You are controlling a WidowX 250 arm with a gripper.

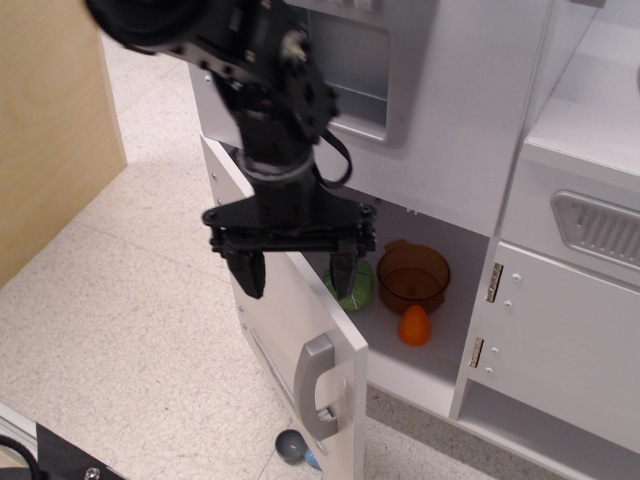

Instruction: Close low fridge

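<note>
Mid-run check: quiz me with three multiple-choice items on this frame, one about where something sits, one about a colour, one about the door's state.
1. Where is the orange bowl?
A. on the floor
B. inside the low fridge
C. in the recessed dispenser

2. What colour is the round item left of the bowl?
A. green
B. blue
C. red

3. How does the fridge door stand?
A. fully shut
B. partly open
C. removed

Answers:
1 B: the bowl sits on the compartment shelf, beside a small orange piece.
2 A: its visible surface is green.
3 B: the door angles out from the cabinet with the gripper straddling its top edge, and the inside shows past it.
</note>
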